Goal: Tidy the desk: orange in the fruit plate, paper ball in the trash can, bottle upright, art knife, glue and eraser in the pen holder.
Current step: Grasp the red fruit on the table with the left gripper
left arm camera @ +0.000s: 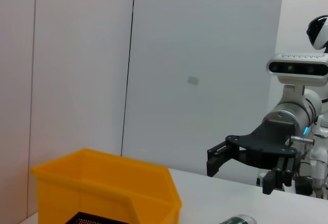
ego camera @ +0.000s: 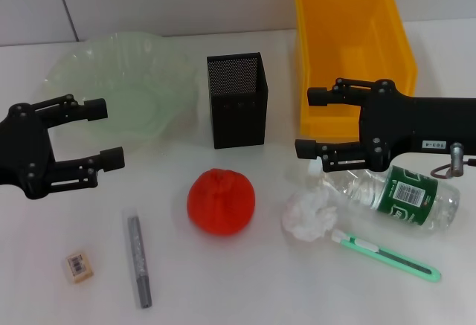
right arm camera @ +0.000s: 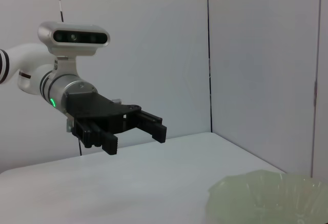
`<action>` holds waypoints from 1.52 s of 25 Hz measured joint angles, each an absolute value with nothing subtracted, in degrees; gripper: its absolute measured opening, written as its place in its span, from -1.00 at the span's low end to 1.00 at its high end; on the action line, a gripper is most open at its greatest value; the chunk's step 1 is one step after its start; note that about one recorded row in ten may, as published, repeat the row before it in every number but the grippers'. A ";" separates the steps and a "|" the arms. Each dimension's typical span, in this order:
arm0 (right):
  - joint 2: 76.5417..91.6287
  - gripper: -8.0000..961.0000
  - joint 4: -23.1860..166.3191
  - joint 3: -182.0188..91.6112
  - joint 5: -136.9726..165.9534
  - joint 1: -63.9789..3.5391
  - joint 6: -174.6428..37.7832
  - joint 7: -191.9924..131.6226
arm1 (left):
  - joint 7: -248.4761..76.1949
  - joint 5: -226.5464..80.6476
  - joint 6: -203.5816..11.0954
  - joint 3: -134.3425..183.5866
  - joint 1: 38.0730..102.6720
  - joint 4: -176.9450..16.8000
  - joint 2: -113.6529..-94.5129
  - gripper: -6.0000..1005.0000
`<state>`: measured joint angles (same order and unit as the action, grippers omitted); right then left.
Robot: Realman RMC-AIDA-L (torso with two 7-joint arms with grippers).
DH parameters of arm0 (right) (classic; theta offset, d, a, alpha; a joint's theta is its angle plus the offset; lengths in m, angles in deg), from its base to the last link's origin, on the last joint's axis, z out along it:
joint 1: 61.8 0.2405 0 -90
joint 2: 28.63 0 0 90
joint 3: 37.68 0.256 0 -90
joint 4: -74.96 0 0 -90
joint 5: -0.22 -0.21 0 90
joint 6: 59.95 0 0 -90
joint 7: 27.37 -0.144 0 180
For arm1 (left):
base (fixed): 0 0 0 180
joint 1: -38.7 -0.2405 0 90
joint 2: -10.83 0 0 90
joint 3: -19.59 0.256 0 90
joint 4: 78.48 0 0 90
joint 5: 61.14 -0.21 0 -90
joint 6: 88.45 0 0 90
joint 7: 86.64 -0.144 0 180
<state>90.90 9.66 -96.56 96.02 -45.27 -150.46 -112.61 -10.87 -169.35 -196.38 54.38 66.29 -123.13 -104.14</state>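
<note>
The orange [ego camera: 221,201] sits at the table's middle front. The white paper ball [ego camera: 309,215] lies to its right. The clear bottle [ego camera: 394,187] with a green label lies on its side, partly under my right gripper [ego camera: 309,122], which is open and empty above it. The green art knife [ego camera: 390,256] lies at the front right. The grey glue stick [ego camera: 139,260] and the eraser [ego camera: 78,266] lie at the front left. My left gripper [ego camera: 104,133] is open and empty beside the pale green fruit plate [ego camera: 123,87]. The black mesh pen holder [ego camera: 236,99] stands at the middle back.
The yellow bin [ego camera: 353,50] stands at the back right, behind my right gripper. The left wrist view shows the bin [left arm camera: 102,188] and my right gripper [left arm camera: 241,175]. The right wrist view shows my left gripper [right arm camera: 134,138] and the plate [right arm camera: 271,198].
</note>
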 joint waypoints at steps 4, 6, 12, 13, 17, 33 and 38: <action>90.90 0.73 9.66 -96.59 96.01 -45.27 -150.48 -112.69 | -11.30 -169.34 -196.37 54.58 66.04 -123.13 -104.29 0.60; 90.90 0.73 9.66 -96.61 96.02 -45.28 -150.48 -112.70 | -11.39 -169.33 -196.37 54.58 66.02 -123.13 -104.39 0.60; 90.98 0.72 9.66 -96.77 96.02 -45.28 -150.44 -112.78 | -11.87 -169.60 -196.29 54.66 66.00 -123.13 -104.80 0.59; 90.98 0.72 9.66 -96.77 96.02 -45.28 -150.44 -112.78 | -11.87 -169.60 -196.29 54.66 66.00 -123.13 -104.80 0.59; 90.97 0.72 9.62 -97.32 96.02 -45.27 -150.06 -112.87 | -12.12 -169.64 -196.28 54.66 66.03 -123.13 -104.89 0.58; 90.64 0.70 10.59 -94.00 96.23 -45.88 -149.87 -113.79 | -11.47 -169.87 -194.30 57.28 66.58 -123.40 -105.48 0.56; 90.54 0.70 10.29 -93.54 96.36 -45.89 -149.86 -114.26 | -9.40 -169.87 -189.70 62.33 66.76 -124.57 -106.49 0.55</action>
<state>90.54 10.29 -93.54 96.36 -45.89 -149.86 -114.26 -9.40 -169.87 -189.70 62.33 66.76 -124.57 -106.49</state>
